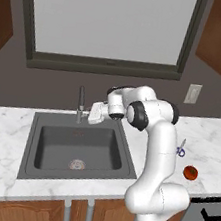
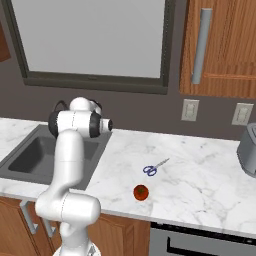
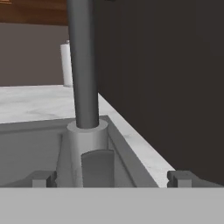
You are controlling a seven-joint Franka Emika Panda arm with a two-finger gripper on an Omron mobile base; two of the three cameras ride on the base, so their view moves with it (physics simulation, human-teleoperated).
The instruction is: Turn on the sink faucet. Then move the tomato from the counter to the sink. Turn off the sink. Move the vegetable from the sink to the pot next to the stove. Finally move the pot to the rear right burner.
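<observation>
The end effector (image 1: 88, 113) sits at the base of the faucet (image 1: 81, 104) with its jaws spread wide and empty, straddling the post — likely lined up to work the tap first. The tomato (image 1: 191, 172) waits on the surface (image 1: 3, 126), right of the sink (image 1: 40, 121), near the scissors (image 1: 181, 148).

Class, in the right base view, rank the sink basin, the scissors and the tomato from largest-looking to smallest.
1. Dark grey sink basin, though the arm partly hides it
2. Blue-handled scissors
3. Red tomato, compact, nearer the camera
</observation>
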